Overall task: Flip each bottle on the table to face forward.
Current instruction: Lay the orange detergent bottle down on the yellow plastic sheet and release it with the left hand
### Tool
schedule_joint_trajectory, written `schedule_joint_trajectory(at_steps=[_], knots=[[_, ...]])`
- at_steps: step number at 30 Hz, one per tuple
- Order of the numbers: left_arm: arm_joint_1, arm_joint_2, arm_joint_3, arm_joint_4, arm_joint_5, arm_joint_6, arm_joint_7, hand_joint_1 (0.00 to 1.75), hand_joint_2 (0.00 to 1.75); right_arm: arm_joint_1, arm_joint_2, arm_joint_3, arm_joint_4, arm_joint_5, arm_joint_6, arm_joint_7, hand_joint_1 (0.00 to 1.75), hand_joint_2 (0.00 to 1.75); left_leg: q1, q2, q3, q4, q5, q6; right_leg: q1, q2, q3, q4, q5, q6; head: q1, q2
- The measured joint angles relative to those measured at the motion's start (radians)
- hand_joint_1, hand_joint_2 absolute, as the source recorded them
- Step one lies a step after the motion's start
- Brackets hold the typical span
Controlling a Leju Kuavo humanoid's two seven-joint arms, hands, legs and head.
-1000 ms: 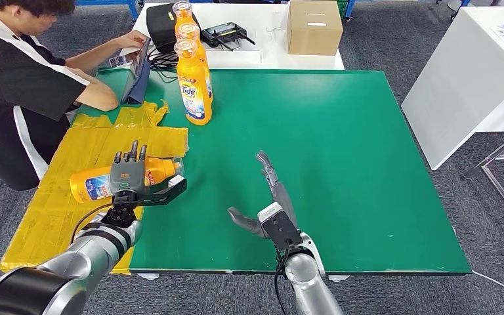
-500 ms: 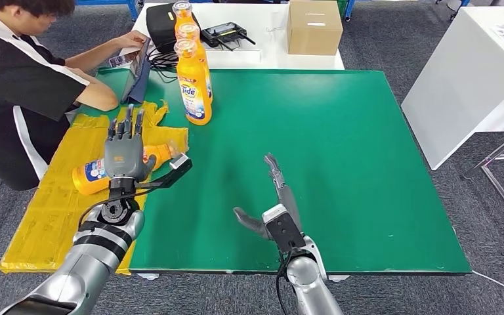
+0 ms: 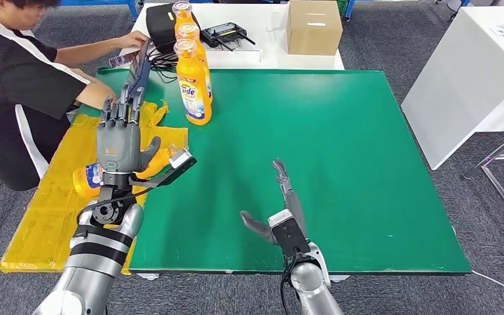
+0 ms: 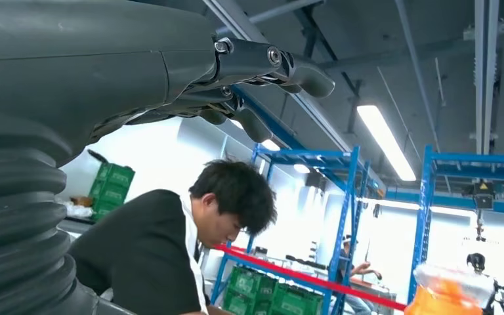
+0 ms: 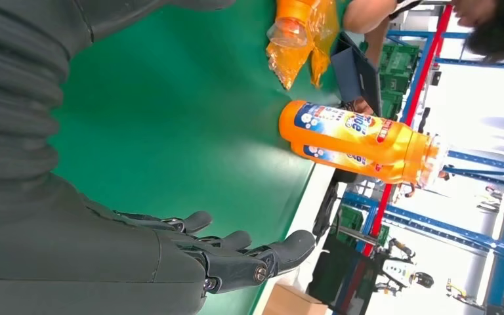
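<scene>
Bottle (image 3: 92,177) lies on its side, not picked up, since the open left hand (image 3: 119,141) lifted away; right hand (image 3: 282,216) open too.

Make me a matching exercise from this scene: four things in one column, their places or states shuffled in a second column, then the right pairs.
Things
1. lying bottle
2. standing bottles
3. cardboard box
4. right hand

Places or states
A. on the white table beyond the green mat
B. open above the green mat, holding nothing
C. on its side on the yellow sheet, behind the raised left hand
D. upright at the far left part of the green mat

Pairs: 1-C, 2-D, 3-A, 4-B
</scene>
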Motion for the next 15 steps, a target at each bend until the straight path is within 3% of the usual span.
schedule_joint_trajectory(at_steps=[2, 4, 6, 7, 10, 15], knots=[[0.001, -0.029, 0.032, -0.004, 0.052, -0.003, -0.111, 0.0, 1.75, 0.007, -0.003, -0.003, -0.008, 0.003, -0.006, 0.001, 0.0, 1.75, 0.0, -0.001, 0.0, 0.0, 0.0, 0.0, 0.0, -0.001, 0.0, 0.0, 0.0, 0.0, 0.0, 0.0], [-0.002, -0.086, 0.1, 0.032, 0.216, -0.05, -0.327, 0.0, 1.75, 0.027, -0.007, -0.015, -0.03, 0.013, -0.015, 0.002, 0.0, 1.75, -0.001, -0.003, 0.0, 0.0, 0.0, 0.0, 0.0, -0.002, 0.0, -0.001, 0.0, 0.0, 0.0, 0.0], [0.008, -0.143, 0.153, 0.094, 0.5, -0.205, -0.51, 0.0, 1.75, 0.06, -0.012, -0.036, -0.067, 0.031, -0.015, 0.002, 0.0, 1.75, -0.002, -0.002, 0.0, 0.0, 0.0, 0.001, 0.0, -0.002, 0.001, -0.001, 0.0, 0.0, 0.0, 0.0], [0.024, -0.164, 0.16, 0.117, 0.662, -0.317, -0.547, 0.0, 1.75, 0.079, -0.016, -0.05, -0.086, 0.039, -0.007, 0.002, 0.0, 1.75, -0.002, -0.001, 0.0, 0.0, -0.001, 0.001, -0.001, -0.001, 0.001, -0.001, 0.0, 0.0, 0.0, 0.0], [0.088, -0.207, 0.14, 0.142, 1.0, -0.588, -0.561, 0.0, 1.75, 0.136, -0.023, -0.105, -0.141, 0.059, 0.033, -0.005, 0.0, 1.75, -0.003, 0.001, 0.0, 0.0, -0.002, 0.002, -0.001, 0.0, 0.0, -0.002, -0.001, 0.001, 0.0, 0.0], [0.185, -0.233, 0.12, 0.201, 1.243, -0.827, -0.554, 0.0, 1.75, 0.217, -0.024, -0.225, -0.215, 0.07, 0.08, -0.04, 0.0, 1.75, -0.003, -0.001, -0.002, 0.0, -0.003, 0.003, -0.001, 0.0, -0.001, -0.002, -0.003, 0.003, 0.0, 0.0]])
